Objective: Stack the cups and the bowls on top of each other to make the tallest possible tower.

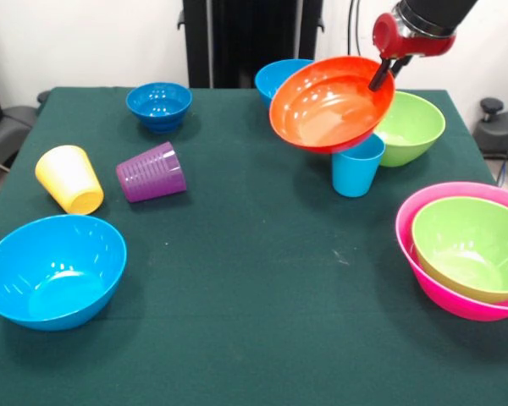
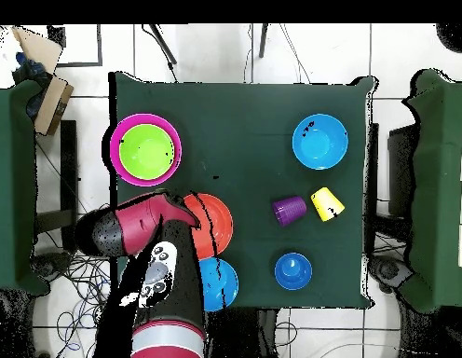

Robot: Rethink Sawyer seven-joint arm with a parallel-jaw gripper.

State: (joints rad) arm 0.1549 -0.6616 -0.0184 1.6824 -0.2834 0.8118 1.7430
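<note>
A dark green surface point(image 1: 262, 279) is ringed by tiled floor point(image 2: 225, 47). The orange bowl point(image 1: 326, 106), gripped at its rim by the gripper point(image 1: 381, 78), is held tilted at 1 o'clock over the blue cup point(image 1: 356, 169). The middle is left open.

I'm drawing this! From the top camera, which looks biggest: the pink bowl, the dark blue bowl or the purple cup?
1. pink bowl
2. dark blue bowl
3. purple cup, though it lies on its side and looks only slightly smaller than the dark blue bowl.
</note>
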